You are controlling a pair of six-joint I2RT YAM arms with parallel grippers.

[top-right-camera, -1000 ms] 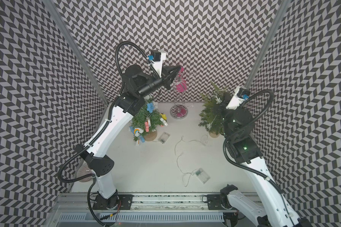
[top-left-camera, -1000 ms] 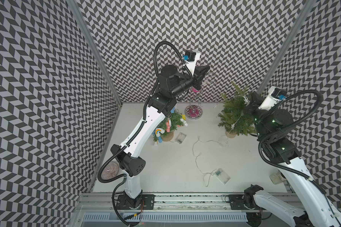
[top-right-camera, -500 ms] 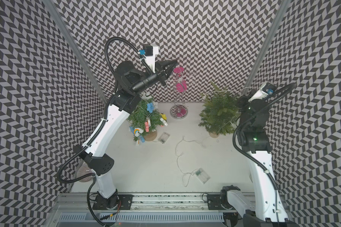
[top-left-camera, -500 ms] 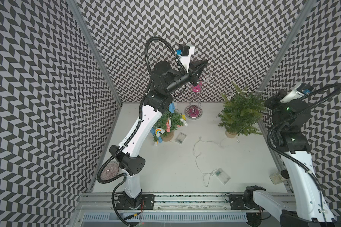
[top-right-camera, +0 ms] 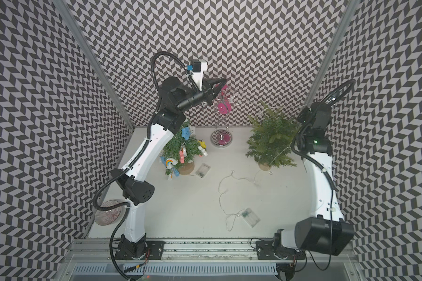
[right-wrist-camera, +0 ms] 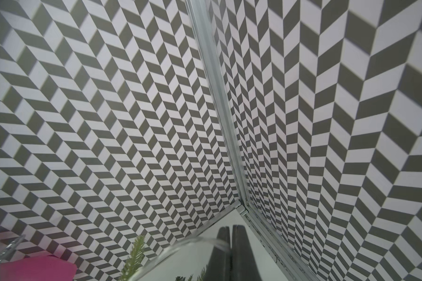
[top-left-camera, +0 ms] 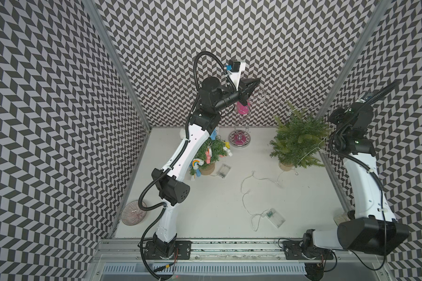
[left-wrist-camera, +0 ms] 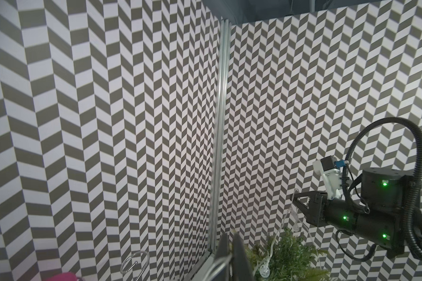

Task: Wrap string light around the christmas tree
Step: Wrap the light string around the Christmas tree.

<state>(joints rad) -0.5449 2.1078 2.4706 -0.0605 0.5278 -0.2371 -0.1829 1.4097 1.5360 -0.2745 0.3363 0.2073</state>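
We see the left pincer (top-left-camera: 256, 82) raised high near the back wall, clenched on a stretch of the string light (top-left-camera: 253, 173), whose thin wire loops beside its tips. The right pincer (left-wrist-camera: 294, 197) is likewise clenched on the wire, just above and beside the bare christmas tree (top-left-camera: 297, 138). In the left wrist view the strand drops from its tips into the top branches. That tree stands upright in its pot at the back of the counter (top-left-camera: 205, 219), on the right arm's side. The rest of the wire trails loosely across the counter to a clear battery box (top-left-camera: 274, 217) near the front. A decorated tree (top-left-camera: 211, 155) stands under the left arm, and a pink spiral stand (top-left-camera: 240, 142) sits between the two trees.
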